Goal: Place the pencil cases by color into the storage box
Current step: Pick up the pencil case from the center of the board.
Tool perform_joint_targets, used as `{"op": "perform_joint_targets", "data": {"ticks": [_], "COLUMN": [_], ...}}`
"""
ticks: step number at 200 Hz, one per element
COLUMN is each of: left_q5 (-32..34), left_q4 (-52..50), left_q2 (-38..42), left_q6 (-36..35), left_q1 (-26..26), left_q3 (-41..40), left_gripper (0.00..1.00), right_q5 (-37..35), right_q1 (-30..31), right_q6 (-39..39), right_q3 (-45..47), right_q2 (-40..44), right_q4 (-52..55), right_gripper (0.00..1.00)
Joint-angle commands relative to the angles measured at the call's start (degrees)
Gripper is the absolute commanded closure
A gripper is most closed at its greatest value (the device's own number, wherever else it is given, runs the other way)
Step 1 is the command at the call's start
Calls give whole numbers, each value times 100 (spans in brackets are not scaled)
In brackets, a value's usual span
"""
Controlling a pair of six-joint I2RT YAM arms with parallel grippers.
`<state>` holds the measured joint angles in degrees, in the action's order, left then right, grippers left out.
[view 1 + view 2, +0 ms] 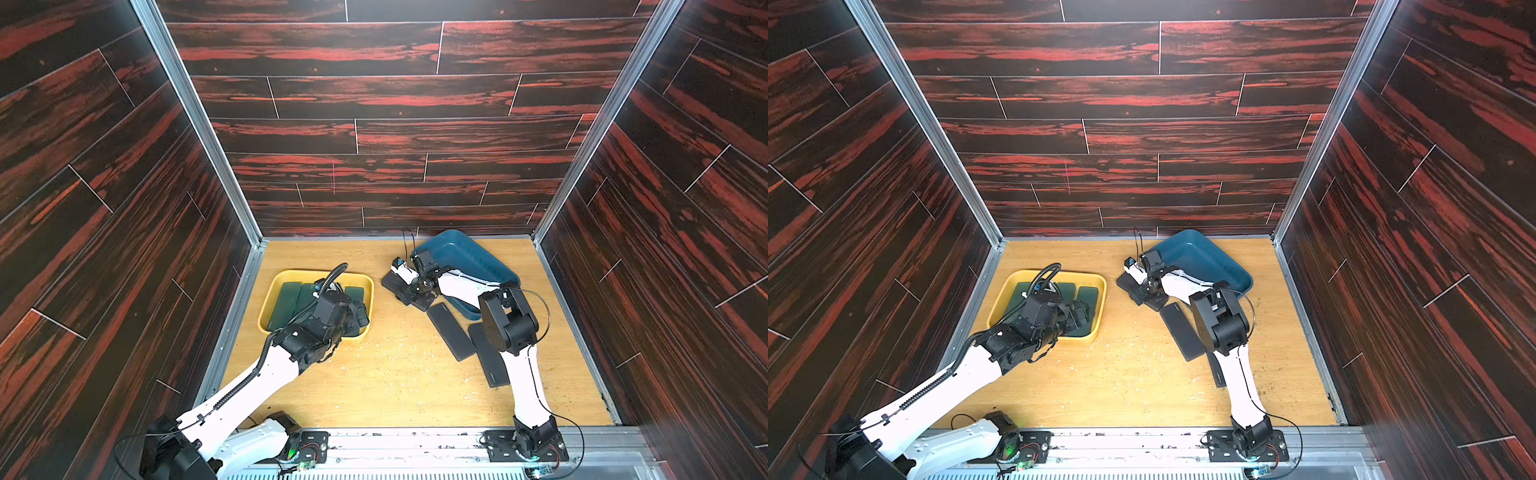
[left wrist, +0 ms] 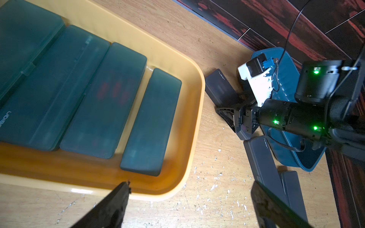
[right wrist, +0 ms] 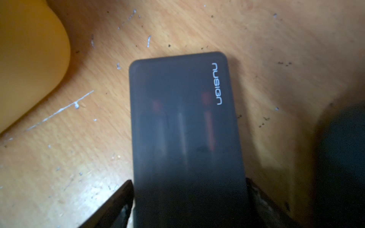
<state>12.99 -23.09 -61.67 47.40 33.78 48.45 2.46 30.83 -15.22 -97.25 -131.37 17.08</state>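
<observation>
In a top view the left arm covers some green cases and the right arm part of the nearest black case. The right wrist view's blurred black case runs off the edge; whether the right tool grips it is unclear.

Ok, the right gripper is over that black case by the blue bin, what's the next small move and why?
Probably close the right gripper on the black case: its fingers flank both long edges, but a firm grip isn't clear, and the case lies on the table beside the blue bin.
</observation>
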Motion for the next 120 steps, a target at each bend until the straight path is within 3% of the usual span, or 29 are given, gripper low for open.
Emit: {"op": "perform_joint_targets", "data": {"ticks": [1, 55, 120], "left_q5": [19, 28, 89], "left_q4": [-16, -33, -46], "left_q2": [171, 303, 425], "left_q6": [-36, -22, -2], "left_q1": [-29, -34, -40], "left_q3": [33, -10, -70], "left_gripper": [3, 3, 3], "right_q5": [185, 175, 563], "right_q1": [7, 9, 10], "right_q6": [71, 198, 713], "right_q3": [-186, -212, -149], "right_q2": [-398, -234, 418], "right_q4": [597, 696, 621], "right_gripper": [17, 36, 43]}}
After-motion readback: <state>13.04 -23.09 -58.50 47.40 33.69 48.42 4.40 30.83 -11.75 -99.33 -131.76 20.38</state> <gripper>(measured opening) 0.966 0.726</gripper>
